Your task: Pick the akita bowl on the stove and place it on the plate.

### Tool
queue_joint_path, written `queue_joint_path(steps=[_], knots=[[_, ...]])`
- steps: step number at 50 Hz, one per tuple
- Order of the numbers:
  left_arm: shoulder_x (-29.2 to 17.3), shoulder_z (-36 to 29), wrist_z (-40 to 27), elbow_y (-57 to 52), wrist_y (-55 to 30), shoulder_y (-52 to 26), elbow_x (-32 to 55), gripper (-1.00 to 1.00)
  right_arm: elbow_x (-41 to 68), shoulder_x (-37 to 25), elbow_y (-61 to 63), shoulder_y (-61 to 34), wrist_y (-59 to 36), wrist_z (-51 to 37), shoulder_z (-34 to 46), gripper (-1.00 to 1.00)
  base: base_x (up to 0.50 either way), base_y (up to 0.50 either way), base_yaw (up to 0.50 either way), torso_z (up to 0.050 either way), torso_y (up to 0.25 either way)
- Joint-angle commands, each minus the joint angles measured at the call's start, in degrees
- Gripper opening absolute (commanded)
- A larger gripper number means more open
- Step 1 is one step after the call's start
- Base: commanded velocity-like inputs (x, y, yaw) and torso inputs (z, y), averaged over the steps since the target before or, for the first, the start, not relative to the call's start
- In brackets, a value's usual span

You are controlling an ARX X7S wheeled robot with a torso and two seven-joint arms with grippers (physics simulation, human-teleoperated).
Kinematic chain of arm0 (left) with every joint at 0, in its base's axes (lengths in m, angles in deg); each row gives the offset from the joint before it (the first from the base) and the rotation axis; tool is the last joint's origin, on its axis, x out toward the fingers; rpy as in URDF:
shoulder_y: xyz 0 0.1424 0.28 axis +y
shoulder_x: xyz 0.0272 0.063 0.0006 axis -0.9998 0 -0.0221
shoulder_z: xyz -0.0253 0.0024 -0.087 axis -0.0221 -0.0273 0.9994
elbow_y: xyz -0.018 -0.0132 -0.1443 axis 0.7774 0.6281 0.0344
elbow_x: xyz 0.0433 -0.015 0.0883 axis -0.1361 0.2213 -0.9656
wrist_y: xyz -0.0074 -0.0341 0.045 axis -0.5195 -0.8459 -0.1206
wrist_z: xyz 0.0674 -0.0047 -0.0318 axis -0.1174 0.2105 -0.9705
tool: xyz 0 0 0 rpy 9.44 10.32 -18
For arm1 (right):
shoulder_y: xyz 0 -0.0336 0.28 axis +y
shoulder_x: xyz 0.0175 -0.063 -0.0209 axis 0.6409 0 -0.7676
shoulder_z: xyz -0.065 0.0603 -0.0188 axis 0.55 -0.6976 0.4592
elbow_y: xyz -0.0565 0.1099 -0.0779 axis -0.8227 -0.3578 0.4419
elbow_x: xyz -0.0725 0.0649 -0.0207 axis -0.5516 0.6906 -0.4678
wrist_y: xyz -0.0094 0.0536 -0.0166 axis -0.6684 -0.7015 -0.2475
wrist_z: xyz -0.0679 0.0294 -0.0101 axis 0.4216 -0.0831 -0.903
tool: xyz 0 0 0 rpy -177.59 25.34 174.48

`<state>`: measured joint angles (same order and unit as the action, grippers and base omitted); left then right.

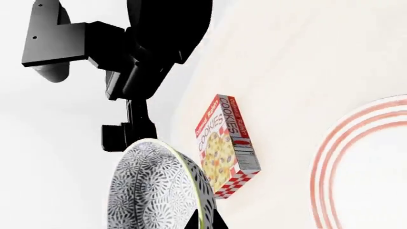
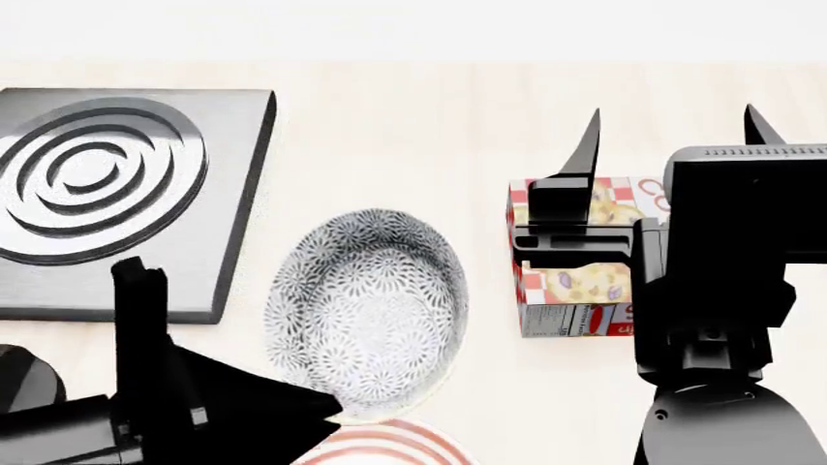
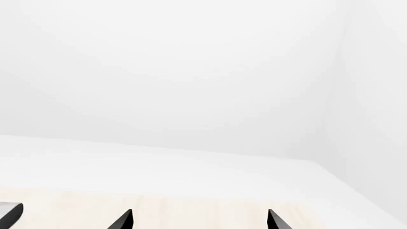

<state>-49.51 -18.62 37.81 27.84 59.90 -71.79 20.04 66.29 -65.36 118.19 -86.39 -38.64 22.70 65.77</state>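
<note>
The akita bowl [image 2: 368, 310], white with a dense grey-black pattern, hangs tilted over the light table between the stove [image 2: 104, 194] and a cookie box. It is off the stove. My left gripper [image 1: 202, 222] is shut on the bowl's rim [image 1: 159, 191], one fingertip inside and one outside. In the head view the left gripper [image 2: 308, 409] comes in from the lower left. The plate [image 2: 382, 446], white with red rings, peeks out just below the bowl, and the plate [image 1: 362, 167] also shows in the left wrist view. My right gripper [image 2: 672, 136] is raised at the right, open and empty.
A red-and-white cookie box [image 2: 575, 281] lies on the table right of the bowl, partly behind my right arm [image 2: 723, 291]. The cookie box [image 1: 226, 143] sits between bowl and plate in the left wrist view. The right gripper [image 3: 199, 222] faces the table's far edge and a white wall.
</note>
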Motion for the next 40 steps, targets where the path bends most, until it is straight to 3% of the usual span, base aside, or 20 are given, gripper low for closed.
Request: queue_joint_path(steps=[1, 22, 40], knots=[[-0.4, -2.6, 0.3, -2.7, 0.1, 1.8, -2.5, -1.0, 0.1, -0.1, -0.4, 0.0, 0.5, 0.0, 0.1, 1.0, 0.0, 0.0, 0.0, 0.0, 0.0], [0.3, -4.5, 2.2, -6.2, -4.1, 4.5, 0.9, -1.0, 0.6, -0.3, 0.1, 0.0, 0.1, -0.4, 0.1, 1.0, 0.0, 0.0, 0.0, 0.0, 0.0], [-3.1, -7.6, 1.4, -2.8, -1.6, 7.4, -1.9, -1.0, 0.9, -0.4, 0.2, -0.3, -0.2, -0.7, 0.3, 1.0, 0.0, 0.0, 0.0, 0.0, 0.001]])
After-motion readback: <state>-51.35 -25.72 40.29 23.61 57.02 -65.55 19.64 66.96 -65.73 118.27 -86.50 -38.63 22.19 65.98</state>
